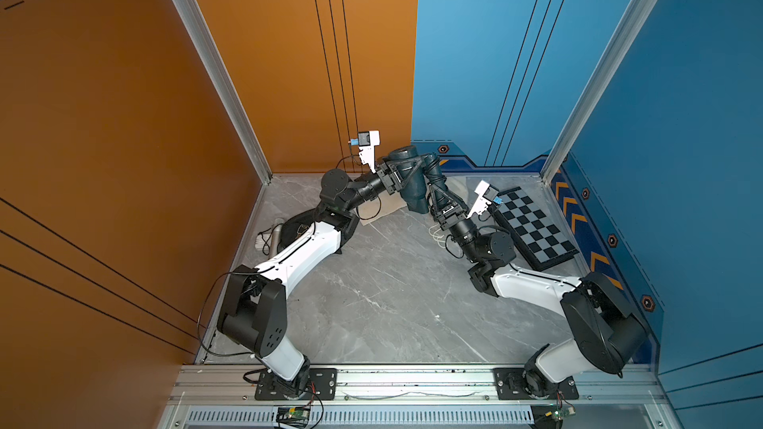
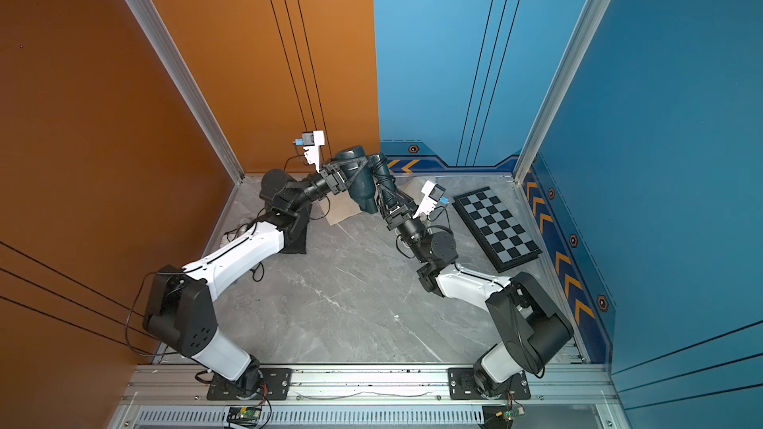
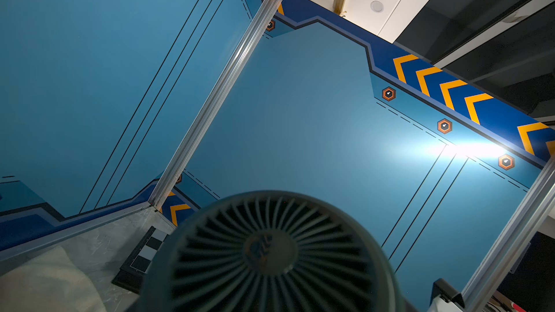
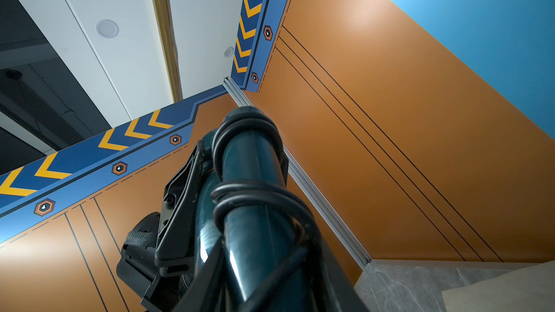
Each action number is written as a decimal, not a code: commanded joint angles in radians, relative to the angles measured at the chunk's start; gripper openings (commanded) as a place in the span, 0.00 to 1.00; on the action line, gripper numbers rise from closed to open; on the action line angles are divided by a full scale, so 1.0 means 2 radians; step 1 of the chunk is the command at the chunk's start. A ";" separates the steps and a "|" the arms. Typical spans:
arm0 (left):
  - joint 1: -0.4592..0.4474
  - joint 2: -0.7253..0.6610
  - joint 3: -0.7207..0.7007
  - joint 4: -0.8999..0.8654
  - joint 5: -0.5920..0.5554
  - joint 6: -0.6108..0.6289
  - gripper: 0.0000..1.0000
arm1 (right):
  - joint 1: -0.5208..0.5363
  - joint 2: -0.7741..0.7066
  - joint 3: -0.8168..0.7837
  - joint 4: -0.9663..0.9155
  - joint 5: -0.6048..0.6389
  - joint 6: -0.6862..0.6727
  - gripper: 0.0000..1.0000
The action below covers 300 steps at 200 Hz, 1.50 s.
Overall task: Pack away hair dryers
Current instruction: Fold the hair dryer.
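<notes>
A blackish teal hair dryer [image 1: 414, 189] [image 2: 362, 189] hangs in the air over the back middle of the table, held from both sides. My left gripper [image 1: 411, 170] [image 2: 358, 167] is shut across its wide barrel. In the left wrist view the dryer's round rear grille [image 3: 270, 253] fills the lower frame and hides the jaws. My right gripper [image 1: 433, 179] [image 2: 382, 188] is shut on the dryer's slim handle [image 4: 252, 205], which has the black cord [image 4: 249, 193] coiled round it. One finger [image 4: 180, 205] of the left gripper lies against the barrel in the right wrist view.
A beige cloth pouch [image 1: 384, 210] lies under the held dryer. A black pouch [image 1: 297, 233] and a pale rod-like object [image 1: 270, 237] sit under my left arm by the orange wall. A folded chessboard [image 1: 532, 226] lies at the back right.
</notes>
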 commanded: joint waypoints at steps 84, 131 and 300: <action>-0.023 -0.009 0.002 0.031 0.004 0.002 0.00 | -0.019 -0.031 -0.011 -0.017 -0.129 0.027 0.73; -0.026 -0.010 0.009 0.032 0.017 -0.017 0.00 | -0.053 -0.030 -0.005 -0.018 -0.143 0.020 0.72; -0.030 0.001 0.009 0.032 0.030 -0.037 0.00 | -0.098 -0.014 0.043 -0.018 -0.197 0.053 0.82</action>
